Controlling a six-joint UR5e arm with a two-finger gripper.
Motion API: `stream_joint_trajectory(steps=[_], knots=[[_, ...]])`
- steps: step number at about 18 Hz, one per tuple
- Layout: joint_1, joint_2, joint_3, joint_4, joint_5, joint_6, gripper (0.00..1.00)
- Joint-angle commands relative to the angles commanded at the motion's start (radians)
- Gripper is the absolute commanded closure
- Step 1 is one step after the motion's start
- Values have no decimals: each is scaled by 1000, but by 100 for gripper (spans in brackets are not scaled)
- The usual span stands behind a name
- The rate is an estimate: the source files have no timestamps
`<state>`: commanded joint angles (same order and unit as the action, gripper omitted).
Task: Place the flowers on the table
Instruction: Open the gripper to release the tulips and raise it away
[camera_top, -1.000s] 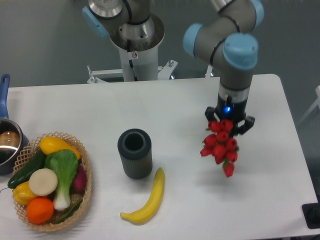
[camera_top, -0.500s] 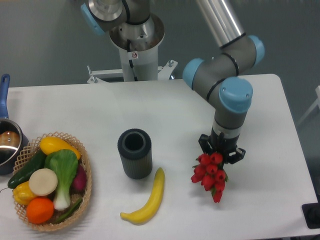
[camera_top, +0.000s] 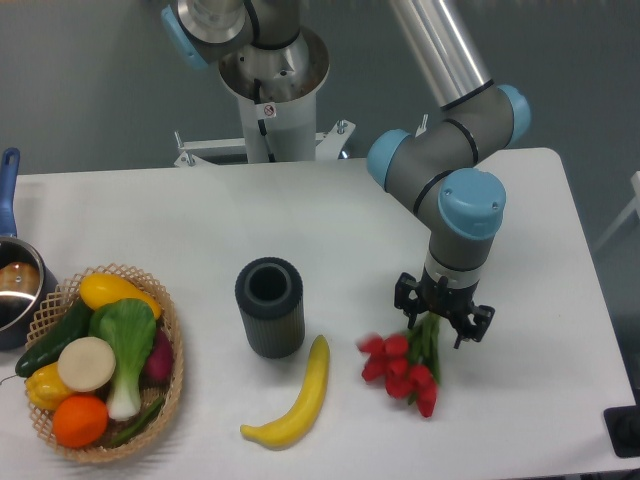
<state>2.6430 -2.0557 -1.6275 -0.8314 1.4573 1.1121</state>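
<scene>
Releasing: gripper (camera_top: 443, 318) fingers look spread, tulip bunch (camera_top: 401, 364) lying on table (camera_top: 330, 220); I'd lift straight up, clear of the stems.

Silver tube arm (camera_top: 440, 45), grey joints with light blue caps (camera_top: 470, 200), black gripper (camera_top: 443, 318), small black fingers (camera_top: 403, 297)

The arm reaches in from above, elbow bent, wrist vertical; its pincer (camera_top: 444, 318) points straight down, fingers spread apart.
</scene>
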Motion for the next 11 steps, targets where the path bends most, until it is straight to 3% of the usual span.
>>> stream_joint_trajectory(steps=[8,11], knots=[[69,172,-3,-17,6,18,0],[78,253,-15,-113,15,127,0]])
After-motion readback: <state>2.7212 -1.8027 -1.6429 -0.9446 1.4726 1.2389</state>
